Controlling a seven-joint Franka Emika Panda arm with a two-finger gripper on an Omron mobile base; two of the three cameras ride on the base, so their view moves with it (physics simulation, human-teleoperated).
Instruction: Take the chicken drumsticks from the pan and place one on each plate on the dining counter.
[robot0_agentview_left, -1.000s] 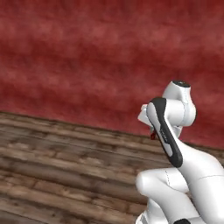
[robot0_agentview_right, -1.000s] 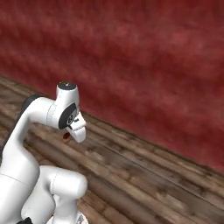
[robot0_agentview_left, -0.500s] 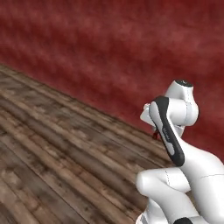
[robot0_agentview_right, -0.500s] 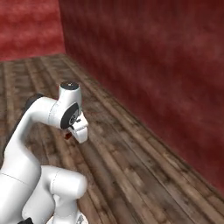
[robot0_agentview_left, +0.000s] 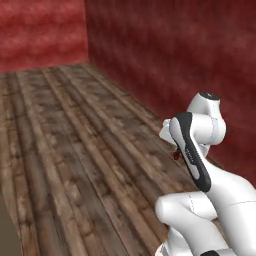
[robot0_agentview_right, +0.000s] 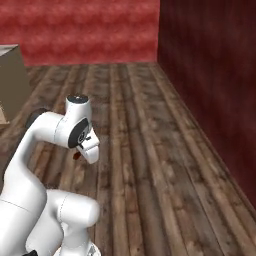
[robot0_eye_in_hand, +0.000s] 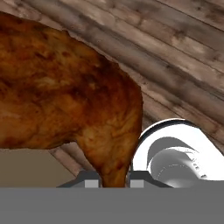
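Drumstick (robot0_eye_in_hand: 65, 92), reddish-brown, top and left cropped, narrow end clamped between pincer (robot0_eye_in_hand: 113, 178) fingertips above plank floor (robot0_agentview_left: 75, 150).

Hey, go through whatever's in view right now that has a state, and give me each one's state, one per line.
gripper: shut on the drumstick, pinching its narrow end between both fingertips.
drumstick: dark reddish-brown, held off the wooden floor, touching nothing but the gripper.
arm: folded in close above the base, hand held out away from the elbow.
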